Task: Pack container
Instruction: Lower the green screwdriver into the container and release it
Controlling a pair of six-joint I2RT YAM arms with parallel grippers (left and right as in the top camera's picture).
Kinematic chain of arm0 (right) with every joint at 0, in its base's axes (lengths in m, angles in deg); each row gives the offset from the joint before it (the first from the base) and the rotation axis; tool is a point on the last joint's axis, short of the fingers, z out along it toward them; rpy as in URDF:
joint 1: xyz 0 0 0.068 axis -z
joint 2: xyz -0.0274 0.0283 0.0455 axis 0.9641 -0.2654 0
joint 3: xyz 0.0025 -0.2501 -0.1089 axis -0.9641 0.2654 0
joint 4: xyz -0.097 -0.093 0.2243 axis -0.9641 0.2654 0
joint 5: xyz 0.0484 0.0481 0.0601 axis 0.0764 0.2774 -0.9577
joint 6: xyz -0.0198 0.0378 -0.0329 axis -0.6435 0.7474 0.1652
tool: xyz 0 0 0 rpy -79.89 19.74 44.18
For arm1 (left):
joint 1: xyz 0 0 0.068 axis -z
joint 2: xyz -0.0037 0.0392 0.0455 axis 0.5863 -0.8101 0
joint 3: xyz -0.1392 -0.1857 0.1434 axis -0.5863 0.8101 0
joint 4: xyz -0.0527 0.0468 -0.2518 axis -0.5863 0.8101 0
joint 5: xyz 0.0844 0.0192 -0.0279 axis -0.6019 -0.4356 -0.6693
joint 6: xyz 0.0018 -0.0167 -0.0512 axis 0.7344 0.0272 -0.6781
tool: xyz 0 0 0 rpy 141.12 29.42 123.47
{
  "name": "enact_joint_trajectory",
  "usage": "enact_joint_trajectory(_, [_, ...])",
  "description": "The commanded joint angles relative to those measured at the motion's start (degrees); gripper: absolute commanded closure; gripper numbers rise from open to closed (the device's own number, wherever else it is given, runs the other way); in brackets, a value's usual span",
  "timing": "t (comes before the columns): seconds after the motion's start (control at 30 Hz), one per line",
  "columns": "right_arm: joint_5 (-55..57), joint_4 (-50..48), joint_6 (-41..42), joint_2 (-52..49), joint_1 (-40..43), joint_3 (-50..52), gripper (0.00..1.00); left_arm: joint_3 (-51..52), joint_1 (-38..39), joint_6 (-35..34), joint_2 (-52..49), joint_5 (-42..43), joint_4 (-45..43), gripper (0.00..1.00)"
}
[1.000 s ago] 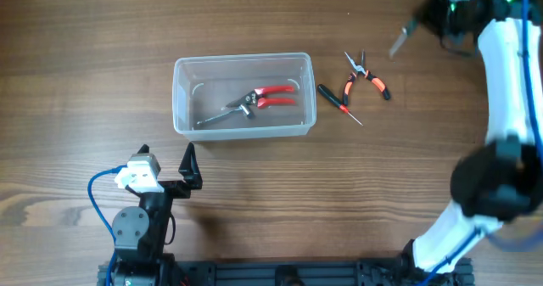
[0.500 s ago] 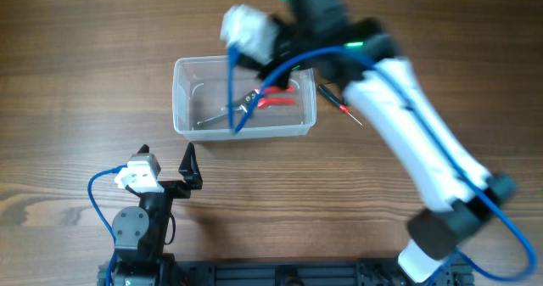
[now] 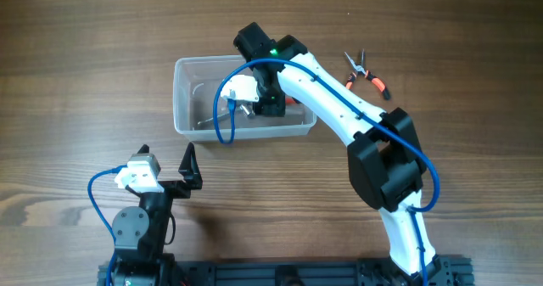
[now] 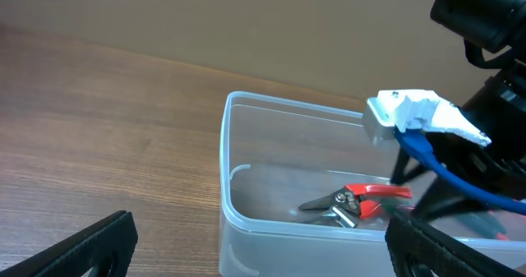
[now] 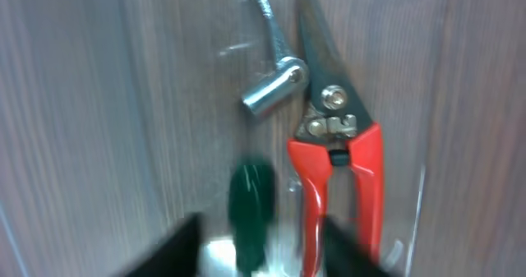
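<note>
I count one brown wooden table, two robot arms, one clear plastic container with round corners, one pair of red-handled cutters, one pair of orange-handled pliers, one shiny silver metal tool and one blurry dark green thing.

The container sits a little toward 11 o'clock from the middle of the table. The cutters lie in it. The silver tool's round end is just beside their blades, at 6 o'clock. The green thing is at about 5 o'clock from the cutters.

The right gripper is down in the container. Its fingers are spread, and the green thing sits between them with a gap on each side.

The left gripper is at about 7 o'clock from the container, well apart from it. It is spread wide and holds nothing.

The pliers lie on the table at 3 o'clock from the container.
</note>
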Motion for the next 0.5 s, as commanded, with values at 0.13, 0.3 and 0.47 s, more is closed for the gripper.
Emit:
enact_joint_trajectory(0.13, [8.96, -1.88, 18.80, 6.05, -0.15, -4.70, 0.21, 0.24, -0.33, -0.50, 0.09, -0.15, 0.04, 0.00])
enact_joint_trajectory(0.3, [9.18, -3.65, 33.83, 16.85, 4.68, -6.19, 0.08, 0.24, -0.33, -0.50, 0.09, -0.15, 0.04, 0.00])
enact_joint_trajectory(0.47, [9.03, -2.67, 45.90, 21.42, 15.54, -6.19, 0.12, 0.24, -0.33, -0.50, 0.09, -0.15, 0.04, 0.00])
